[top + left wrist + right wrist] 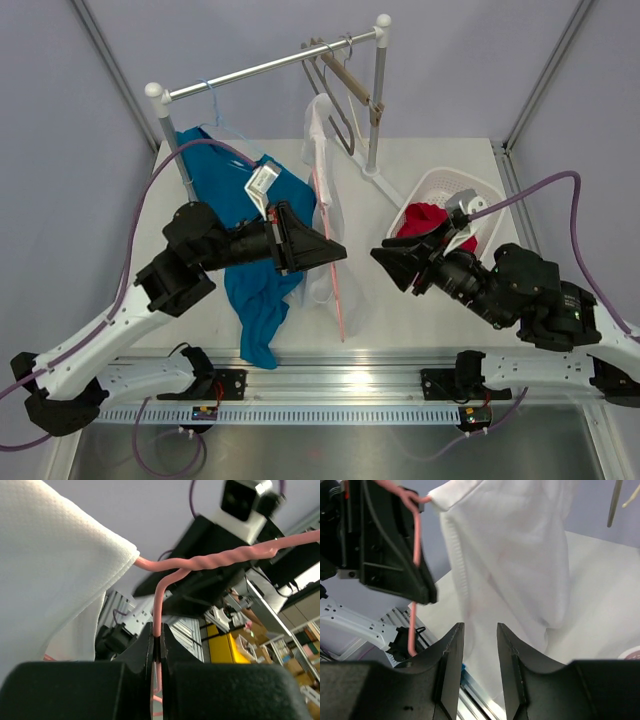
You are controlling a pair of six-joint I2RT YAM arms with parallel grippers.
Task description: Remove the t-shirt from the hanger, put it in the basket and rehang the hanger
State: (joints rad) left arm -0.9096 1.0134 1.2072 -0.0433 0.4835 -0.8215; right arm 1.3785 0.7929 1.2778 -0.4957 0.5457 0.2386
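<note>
A white t-shirt [322,150] hangs on a pink wire hanger [333,290] in the middle of the table, below the rack rail. My left gripper [338,252] is shut on the hanger's wire; in the left wrist view [158,639] the pink wire [159,605] runs up between the closed jaws, with the shirt [50,570] to the left. My right gripper [380,257] is open and empty, facing the left gripper from the right. In the right wrist view [480,635] the shirt [515,555] hangs just beyond the open jaws, apart from them, and the hanger [416,540] is at the left.
A blue t-shirt [255,220] hangs on another hanger at the left of the rail [270,68]. Wooden hangers [350,90] hang at the rail's right end by its post [378,100]. A white basket [480,190] with red cloth [425,218] stands at the right.
</note>
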